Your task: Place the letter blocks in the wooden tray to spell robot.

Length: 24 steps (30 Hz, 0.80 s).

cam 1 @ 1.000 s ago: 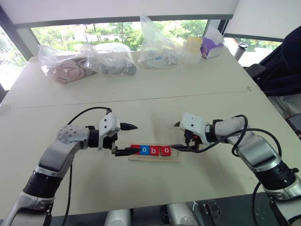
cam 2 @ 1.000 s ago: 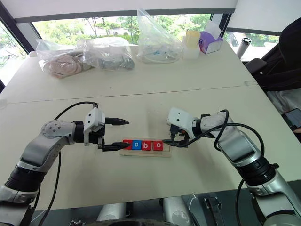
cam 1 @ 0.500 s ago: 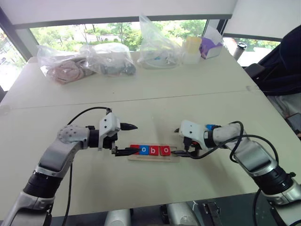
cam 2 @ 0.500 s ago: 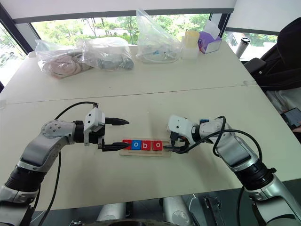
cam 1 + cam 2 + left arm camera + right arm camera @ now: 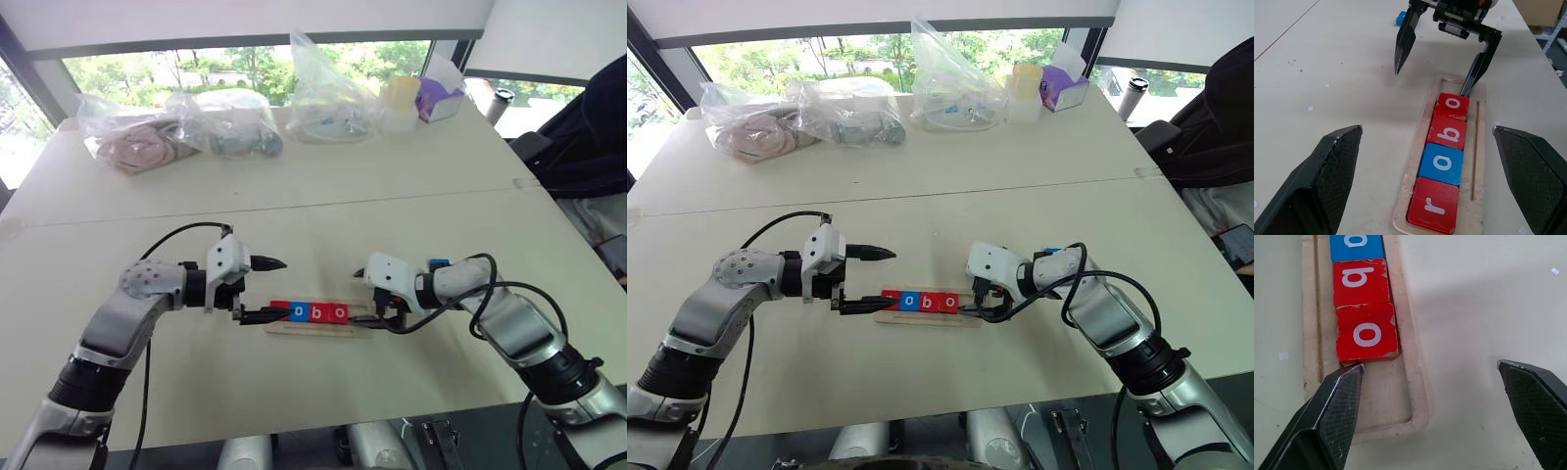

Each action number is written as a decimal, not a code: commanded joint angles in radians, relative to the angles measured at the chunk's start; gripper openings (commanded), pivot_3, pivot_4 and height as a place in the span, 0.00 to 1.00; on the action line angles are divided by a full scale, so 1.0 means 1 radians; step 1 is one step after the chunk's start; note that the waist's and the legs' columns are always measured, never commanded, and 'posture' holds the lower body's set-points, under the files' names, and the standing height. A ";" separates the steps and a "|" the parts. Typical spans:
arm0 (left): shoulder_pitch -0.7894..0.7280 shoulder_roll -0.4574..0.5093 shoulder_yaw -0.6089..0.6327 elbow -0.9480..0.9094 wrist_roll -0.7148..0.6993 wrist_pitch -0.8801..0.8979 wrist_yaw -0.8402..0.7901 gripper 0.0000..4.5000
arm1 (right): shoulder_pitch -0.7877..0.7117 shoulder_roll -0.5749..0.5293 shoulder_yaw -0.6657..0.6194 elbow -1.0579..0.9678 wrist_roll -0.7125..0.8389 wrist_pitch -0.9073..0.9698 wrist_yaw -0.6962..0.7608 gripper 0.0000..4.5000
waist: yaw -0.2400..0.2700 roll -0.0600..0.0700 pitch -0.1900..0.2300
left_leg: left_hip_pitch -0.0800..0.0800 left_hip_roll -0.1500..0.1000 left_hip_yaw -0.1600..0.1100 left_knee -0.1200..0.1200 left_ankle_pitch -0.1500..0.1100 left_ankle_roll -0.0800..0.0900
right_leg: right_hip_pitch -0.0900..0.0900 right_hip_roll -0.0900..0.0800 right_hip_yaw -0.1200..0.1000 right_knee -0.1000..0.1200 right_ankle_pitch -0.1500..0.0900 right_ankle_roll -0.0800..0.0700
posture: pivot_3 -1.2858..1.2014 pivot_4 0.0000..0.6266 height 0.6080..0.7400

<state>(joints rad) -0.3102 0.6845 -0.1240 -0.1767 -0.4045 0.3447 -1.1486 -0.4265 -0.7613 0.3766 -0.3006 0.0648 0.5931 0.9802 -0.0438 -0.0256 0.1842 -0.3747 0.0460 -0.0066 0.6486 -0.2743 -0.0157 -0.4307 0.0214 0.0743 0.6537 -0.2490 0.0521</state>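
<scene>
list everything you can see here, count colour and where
letter blocks in tray: four, r red, o blue, b red, o red, in a row
loose blue block: one, on table beyond the tray, letter unreadable
wooden tray: one, pale wood, table centre, far end slot free
plastic bags: three, clear, far table edge
tissue box: one, purple, far right
pale container: one, by tissue box
left gripper: black fingers, open, at tray's left end
right gripper: black fingers, open, one fingertip at the last o
</scene>
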 commanded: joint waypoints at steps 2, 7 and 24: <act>-0.010 -0.001 0.016 -0.023 -0.007 -0.007 0.003 1.00 | 0.009 -0.072 -0.111 -0.064 0.013 0.017 -0.002 0.99 | 0.002 0.000 0.000 | 0.000 0.000 0.000 0.000 0.000 0.000 | 0.000 0.000 0.000 0.000 0.000 0.000 | 0.52 0.24 1.00; -0.009 -0.008 0.012 -0.018 -0.004 -0.012 0.005 1.00 | 0.083 -0.059 -0.341 -0.151 0.109 0.212 -0.096 0.99 | 0.002 0.000 0.000 | 0.000 0.000 0.000 0.000 0.000 0.000 | 0.000 0.000 0.000 0.000 0.000 0.000 | 0.52 0.24 1.00; -0.063 -0.054 -0.018 0.049 0.020 -0.044 -0.025 1.00 | 0.151 0.377 -0.613 -0.182 0.047 0.604 -0.703 0.99 | -0.001 0.000 0.000 | -0.001 0.000 0.000 -0.001 0.000 0.000 | 0.000 0.000 0.000 0.000 0.000 0.000 | 0.52 0.24 1.00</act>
<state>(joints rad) -0.3617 0.6274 -0.1462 -0.1178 -0.3825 0.3183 -1.1660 -0.2638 -0.3958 -0.2138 -0.4769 0.1080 1.1944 0.2947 -0.0447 -0.0254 0.1842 -0.3753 0.0459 -0.0066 0.6478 -0.2743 -0.0158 -0.4310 0.0214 0.0747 0.6534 -0.2488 0.0521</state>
